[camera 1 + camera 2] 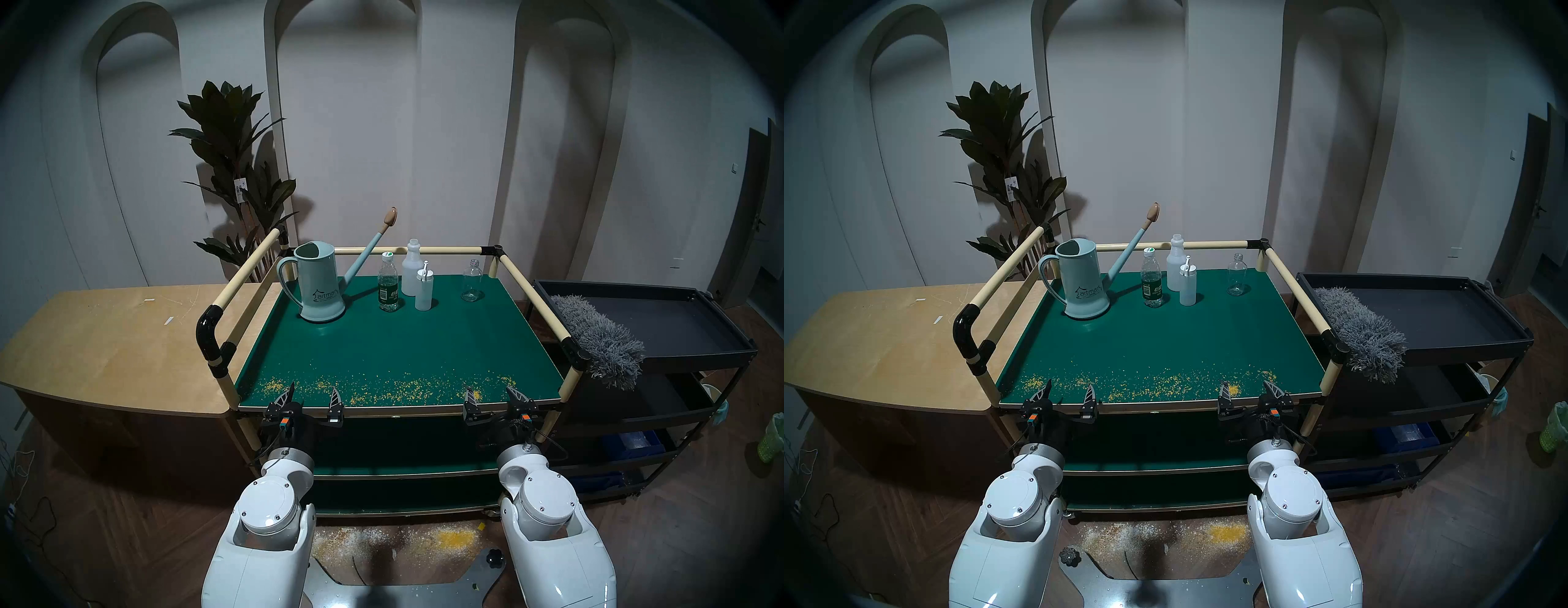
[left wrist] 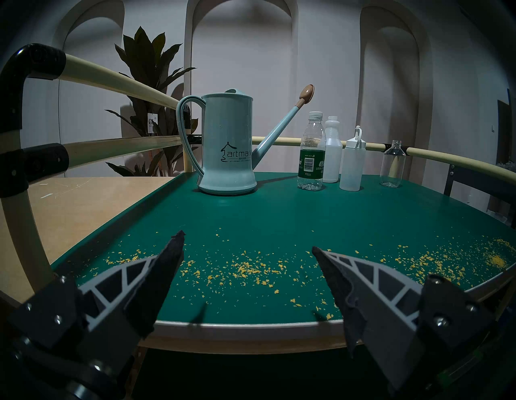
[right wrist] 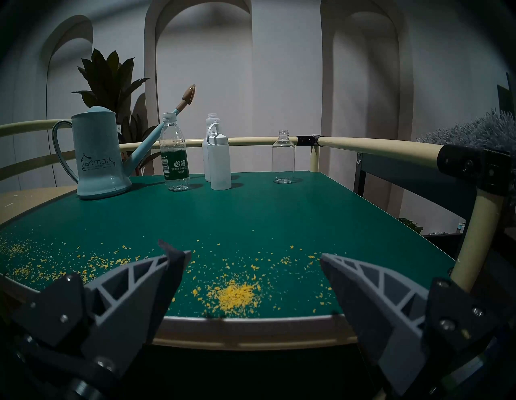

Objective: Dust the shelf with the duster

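Note:
The shelf (image 1: 403, 344) is the dark-green top board of a cart with cream rails. Yellow crumbs (image 1: 382, 388) lie in a band along its near edge, with a denser heap (image 3: 236, 294) at the near right. The grey fluffy duster (image 1: 598, 335) lies on the black tray cart to the right, its near end hanging over the tray's front edge; it also shows in the right wrist view (image 3: 474, 131). My left gripper (image 1: 313, 392) is open and empty at the shelf's near-left edge. My right gripper (image 1: 490, 392) is open and empty at the near-right edge.
A pale blue watering can (image 1: 320, 282), a water bottle (image 1: 388, 282), two white bottles (image 1: 418, 276) and a clear glass bottle (image 1: 472, 280) stand at the shelf's back. The black tray cart (image 1: 679, 322) is on the right, a wooden tabletop (image 1: 114, 344) on the left.

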Motion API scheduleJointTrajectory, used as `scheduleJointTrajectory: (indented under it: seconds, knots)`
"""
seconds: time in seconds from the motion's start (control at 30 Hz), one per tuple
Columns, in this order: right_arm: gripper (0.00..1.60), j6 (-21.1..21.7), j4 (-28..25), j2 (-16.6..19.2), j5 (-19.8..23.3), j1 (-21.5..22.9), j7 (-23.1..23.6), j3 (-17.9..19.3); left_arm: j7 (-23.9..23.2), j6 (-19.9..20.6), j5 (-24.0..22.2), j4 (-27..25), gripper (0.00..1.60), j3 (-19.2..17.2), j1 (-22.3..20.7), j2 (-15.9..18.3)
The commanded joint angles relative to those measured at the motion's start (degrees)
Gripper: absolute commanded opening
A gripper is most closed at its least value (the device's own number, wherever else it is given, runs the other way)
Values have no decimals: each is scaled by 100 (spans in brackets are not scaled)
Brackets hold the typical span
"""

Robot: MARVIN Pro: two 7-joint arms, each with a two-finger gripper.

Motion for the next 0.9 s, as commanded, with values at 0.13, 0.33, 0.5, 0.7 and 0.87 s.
scheduleJointTrajectory:
  seconds: [0.13,0.33,0.5,0.7,0.87]
  knots:
    - [160,-7,-119,0,-6,13,-2,-4,1,-8,3,-103,160,-2,-24,2]
    - [160,173,-219,18,195,25,154,22,212,207,139,-233,160,-16,29,-68]
    - [160,703,-590,318,66,82,397,-37,123,321,-198,-733,160,-87,79,-119]
    - [160,979,-1032,524,74,244,538,129,141,272,-133,-1129,160,-61,-22,-116]
    - [160,1182,-1437,698,134,352,673,416,32,393,-234,-1560,160,-26,76,-94]
